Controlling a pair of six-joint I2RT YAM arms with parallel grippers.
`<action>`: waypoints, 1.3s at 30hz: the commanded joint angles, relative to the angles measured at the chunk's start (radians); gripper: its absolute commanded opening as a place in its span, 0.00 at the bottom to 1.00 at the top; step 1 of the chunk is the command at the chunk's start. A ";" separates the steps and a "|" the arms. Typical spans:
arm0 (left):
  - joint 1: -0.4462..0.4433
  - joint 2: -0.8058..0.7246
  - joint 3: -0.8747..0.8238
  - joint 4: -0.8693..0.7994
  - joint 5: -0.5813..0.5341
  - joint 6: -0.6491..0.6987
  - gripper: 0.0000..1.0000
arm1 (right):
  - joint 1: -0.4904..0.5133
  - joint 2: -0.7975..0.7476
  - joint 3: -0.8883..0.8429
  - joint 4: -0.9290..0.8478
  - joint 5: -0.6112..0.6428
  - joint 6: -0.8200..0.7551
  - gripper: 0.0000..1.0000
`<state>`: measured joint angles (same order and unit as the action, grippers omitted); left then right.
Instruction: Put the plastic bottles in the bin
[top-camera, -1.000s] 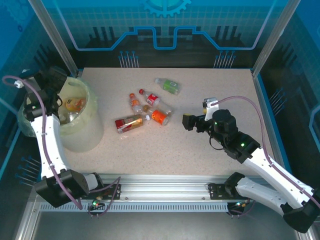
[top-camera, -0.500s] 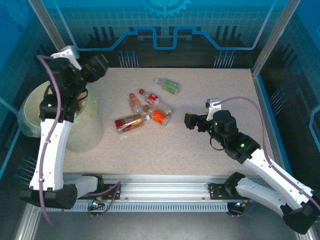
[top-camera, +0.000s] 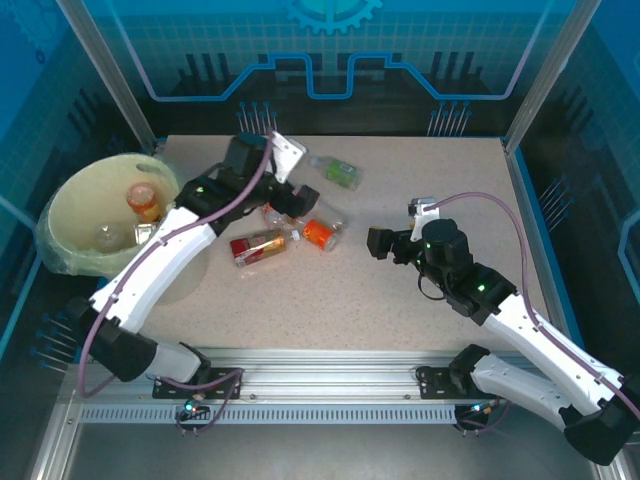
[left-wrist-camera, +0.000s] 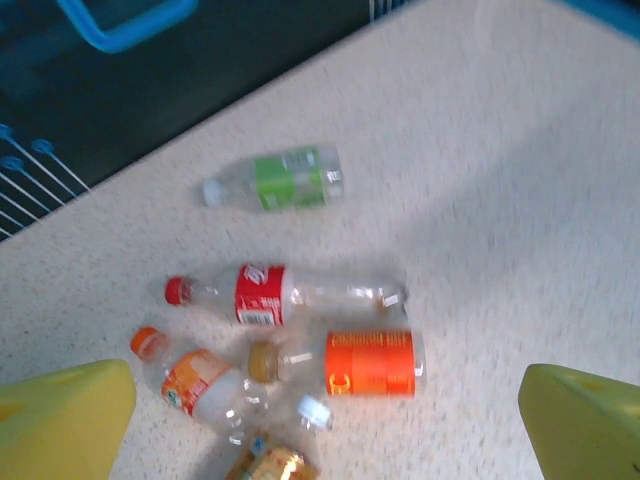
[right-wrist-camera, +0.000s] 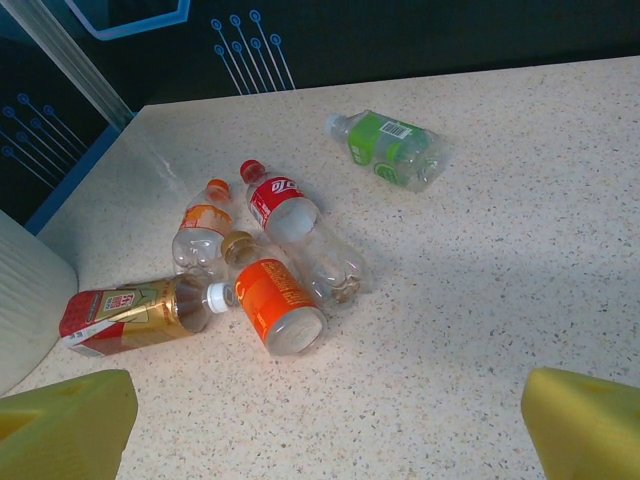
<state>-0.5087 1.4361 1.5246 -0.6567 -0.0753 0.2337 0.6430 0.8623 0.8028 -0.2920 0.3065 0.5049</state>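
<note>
Left wrist view: the left fingers (left-wrist-camera: 62, 412) stood as wide apart as they go, one yellow pad in each lower corner, holding nothing and touching nothing. Beyond them five plastic bottles lay on their sides on the speckled bench (left-wrist-camera: 520, 200). An orange-label bottle (left-wrist-camera: 368, 362) lay nearest the middle, with a red-label bottle (left-wrist-camera: 270, 295) just behind it. A small orange-capped bottle (left-wrist-camera: 200, 388) lay to their left, and a gold-and-red bottle (left-wrist-camera: 268, 466) was cut off by the lower edge. A green-label bottle (left-wrist-camera: 285, 180) lay apart, farther back.

Right wrist view: the right fingers (right-wrist-camera: 62, 420) were spread just as wide and were empty, well short of the same cluster.

Top external view: the bin (top-camera: 70, 215) stood at the left edge of the bench, with a few bottles (top-camera: 143, 200) inside it.

A second earlier the left arm had been bent over the bin. It had since swung across and now hung above the cluster. The right arm had barely shifted, and the five bottles on the bench lay where they had been.
</note>
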 joint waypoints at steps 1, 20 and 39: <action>-0.010 0.064 -0.016 -0.137 -0.046 0.151 0.99 | -0.013 -0.006 0.007 -0.005 0.000 -0.004 1.00; 0.106 0.400 -0.025 -0.327 -0.104 0.285 0.99 | -0.017 -0.019 0.020 -0.049 0.017 -0.007 1.00; 0.138 0.490 -0.187 -0.209 -0.030 0.318 0.87 | -0.025 -0.067 0.000 -0.096 0.044 -0.007 1.00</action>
<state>-0.3618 1.9366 1.3437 -0.8768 -0.1619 0.5507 0.6315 0.8169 0.8032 -0.3630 0.3241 0.5003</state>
